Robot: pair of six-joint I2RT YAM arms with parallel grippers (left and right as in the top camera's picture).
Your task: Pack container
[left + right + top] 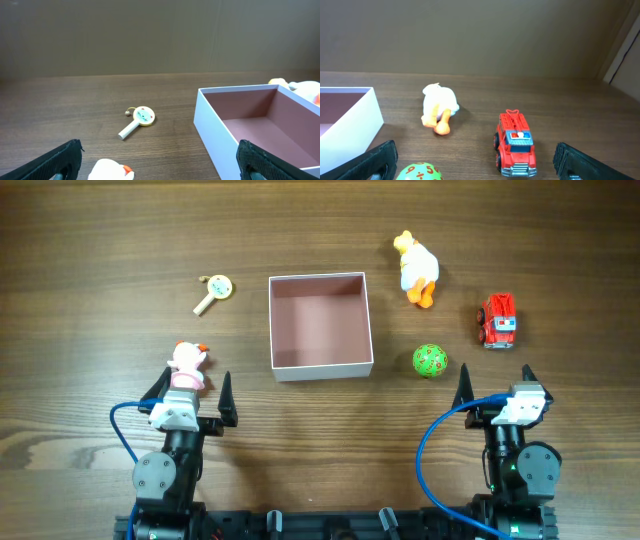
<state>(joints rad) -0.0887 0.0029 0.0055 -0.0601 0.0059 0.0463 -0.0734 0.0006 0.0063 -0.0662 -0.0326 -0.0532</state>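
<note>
The container [320,367], a square shallow box with white walls and a dusty-pink inside, sits mid-table with nothing in it; its near wall [220,145] shows in the left wrist view and a corner [355,120] in the right wrist view. My left gripper [193,388] stands open at the near left, with a small white and pink toy figure [188,364] on the table below its fingers, untouched; its head [107,171] shows low in the left wrist view. My right gripper [495,378] stands open at the near right, nothing in it.
A cream rattle stick [213,291] lies left of the box. Right of the box are a white and orange duck [417,268], a red fire truck [499,321] and a green number ball [430,361]. In the right wrist view the ball is nearest.
</note>
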